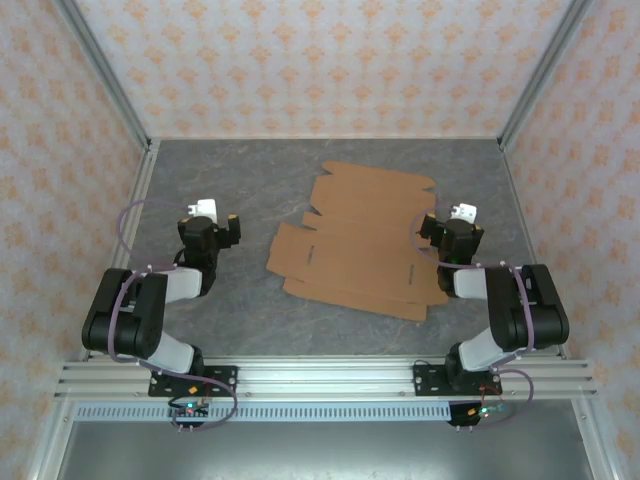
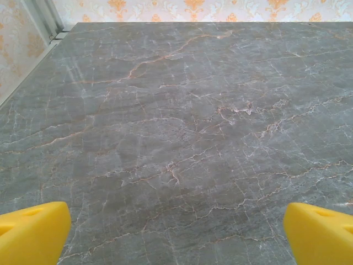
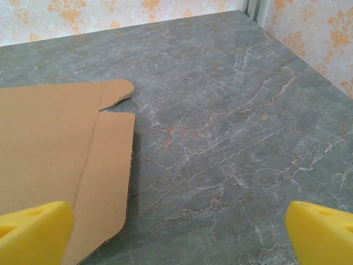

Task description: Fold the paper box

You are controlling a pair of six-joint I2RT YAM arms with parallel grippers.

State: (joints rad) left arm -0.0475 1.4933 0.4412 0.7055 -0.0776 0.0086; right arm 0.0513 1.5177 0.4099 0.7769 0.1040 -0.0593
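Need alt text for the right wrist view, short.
The paper box, a flat brown cardboard sheet, lies at left on the grey marbled table, a rounded tab at its far corner. The open right gripper shows yellow fingertips in the bottom corners; patterned wall behind.

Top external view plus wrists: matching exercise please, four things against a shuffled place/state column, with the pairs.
Things
1. paper box
2. left gripper
3. right gripper
4. table

Place or state
a. open, over bare surface, well apart from the cardboard
b. open, at the edge of the cardboard, one finger over it
c. brown, lying flat and unfolded mid-table
d. grey with pale veins

Pairs: 1-c, 2-a, 3-b, 4-d
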